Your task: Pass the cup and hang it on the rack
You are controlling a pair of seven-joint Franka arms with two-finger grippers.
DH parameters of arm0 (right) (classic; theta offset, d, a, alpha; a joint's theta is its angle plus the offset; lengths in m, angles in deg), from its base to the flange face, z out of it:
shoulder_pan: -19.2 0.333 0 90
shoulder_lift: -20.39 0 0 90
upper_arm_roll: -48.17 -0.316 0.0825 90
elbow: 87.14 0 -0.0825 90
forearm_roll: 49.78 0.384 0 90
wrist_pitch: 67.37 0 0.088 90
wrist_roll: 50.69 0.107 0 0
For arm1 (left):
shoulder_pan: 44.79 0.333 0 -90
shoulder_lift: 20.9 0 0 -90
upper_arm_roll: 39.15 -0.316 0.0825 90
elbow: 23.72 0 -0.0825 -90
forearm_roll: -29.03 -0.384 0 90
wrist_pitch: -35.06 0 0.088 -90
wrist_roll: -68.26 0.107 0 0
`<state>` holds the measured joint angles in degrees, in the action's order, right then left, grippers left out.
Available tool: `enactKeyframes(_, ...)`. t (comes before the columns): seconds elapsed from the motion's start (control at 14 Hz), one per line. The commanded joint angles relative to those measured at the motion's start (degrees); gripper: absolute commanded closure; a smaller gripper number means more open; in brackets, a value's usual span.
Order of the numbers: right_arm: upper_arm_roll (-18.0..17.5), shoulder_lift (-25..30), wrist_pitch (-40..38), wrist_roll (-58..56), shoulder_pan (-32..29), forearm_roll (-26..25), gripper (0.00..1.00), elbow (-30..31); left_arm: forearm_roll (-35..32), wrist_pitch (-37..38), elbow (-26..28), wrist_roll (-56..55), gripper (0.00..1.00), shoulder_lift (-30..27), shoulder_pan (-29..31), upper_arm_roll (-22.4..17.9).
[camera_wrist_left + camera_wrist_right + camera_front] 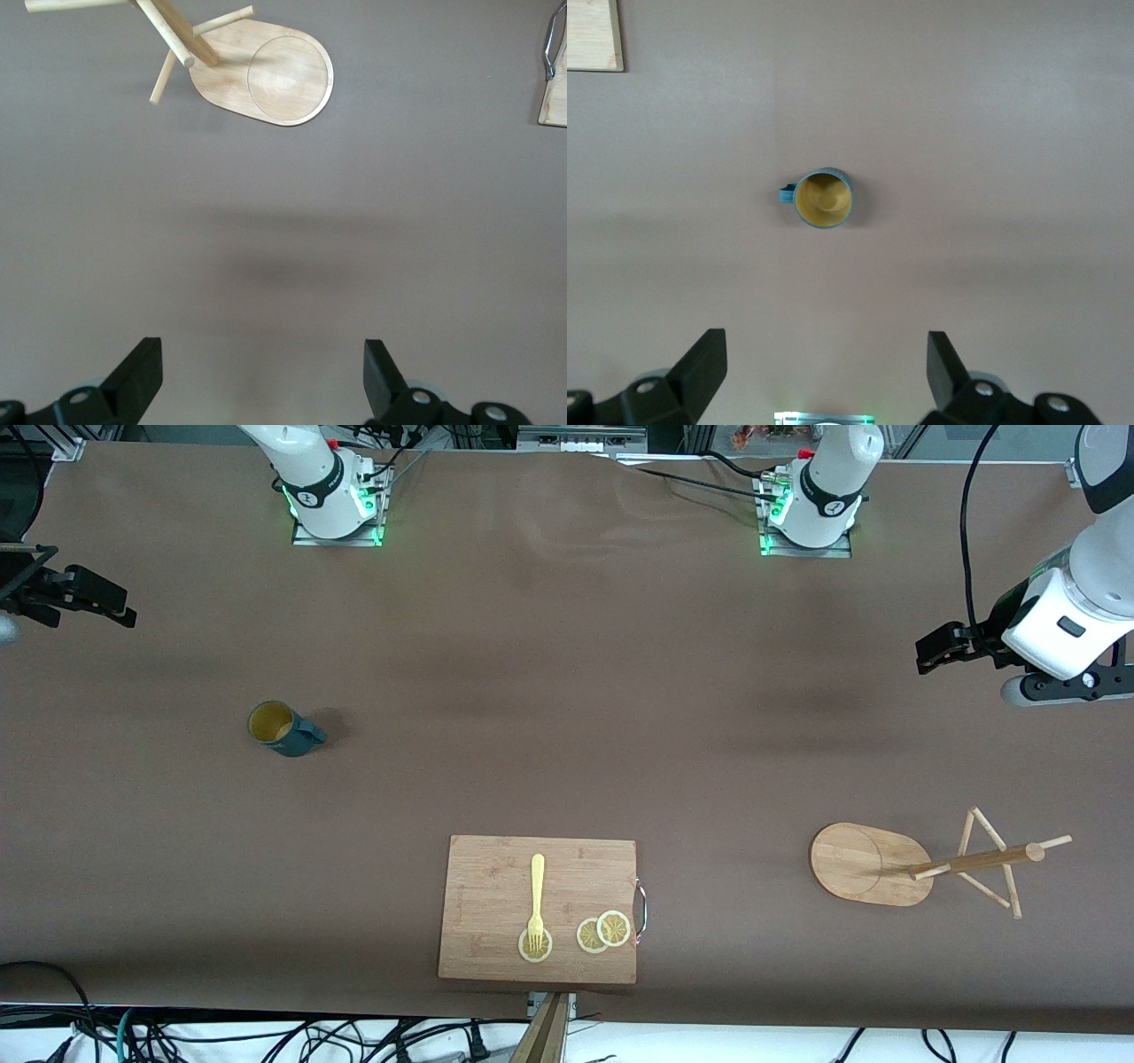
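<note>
The cup [283, 729], dark teal with a mustard-yellow inside, stands upright on the brown table toward the right arm's end, its handle pointing toward the left arm's end. It shows in the right wrist view [824, 198], well clear of my open, empty right gripper [826, 367]. That gripper [84, 607] hangs high over bare table at the right arm's end. The bamboo rack [873, 864] stands on its oval base toward the left arm's end. My left gripper [939, 648] is open and empty [263, 372], high over bare table, apart from the rack [283, 75].
A wooden cutting board [496, 886] lies near the table's front edge at the middle, with a yellow fork [536, 895] and lemon slices [602, 932] on it. Its corner shows in the left wrist view [554, 102] and in the right wrist view [594, 35].
</note>
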<state>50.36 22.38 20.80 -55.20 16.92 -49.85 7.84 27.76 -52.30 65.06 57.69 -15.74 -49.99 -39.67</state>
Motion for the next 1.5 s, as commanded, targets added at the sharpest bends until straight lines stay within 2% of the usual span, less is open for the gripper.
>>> enactKeyframes(0.0, -0.3, 1.0, -0.5, 0.7, -0.1, -0.8, 0.0, 0.6, -1.3, 1.2, -1.8, -0.2, 0.0, 0.8, 0.0, 0.2)
enactKeyframes(0.71, -0.3, 0.8, -1.0, -0.1, -0.2, -1.2, 0.0, 0.5, -1.2, 1.4, -1.9, -0.3, 0.0, 0.7, -0.4, 0.3)
enactKeyframes(1.42, -0.2, -3.5, -3.4, -0.2, -0.2, -0.7, 0.0, -1.0, -1.3, 1.3, -1.9, -0.3, 0.0, 0.7, -0.3, 0.3)
